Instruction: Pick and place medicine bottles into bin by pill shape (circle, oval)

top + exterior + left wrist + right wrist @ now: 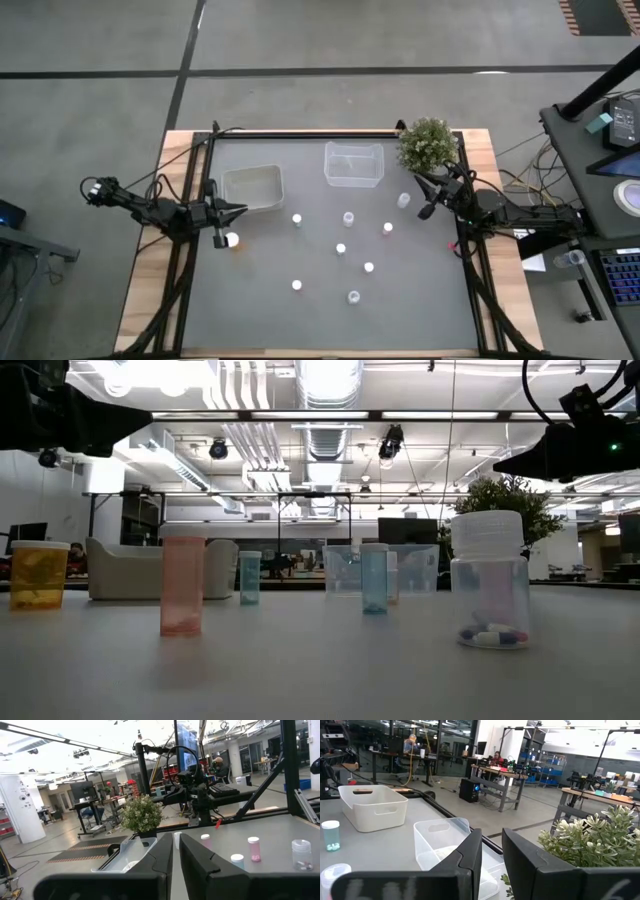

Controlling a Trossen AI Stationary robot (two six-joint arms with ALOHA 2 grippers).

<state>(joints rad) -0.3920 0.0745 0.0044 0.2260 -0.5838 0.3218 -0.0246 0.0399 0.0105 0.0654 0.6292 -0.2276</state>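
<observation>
Medicine bottles (pixel 341 249): apparently nine, standing loose on the table (pixel 400 300), between both sets of jaws.
Tubs: two, one white (pixel 252 187), one clear (pixel 353 164).
Left gripper (pixel 243 209): jaws narrowly parted, empty.
Right gripper (pixel 418 180): likewise.

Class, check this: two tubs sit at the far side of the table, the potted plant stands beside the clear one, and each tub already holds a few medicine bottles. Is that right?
Not quite. In the high view the white tub and the clear tub hold no bottles; the medicine bottles all stand on the grey table in front of them. The rest holds: both tubs sit at the far side, with the potted plant beside the clear one.
</observation>
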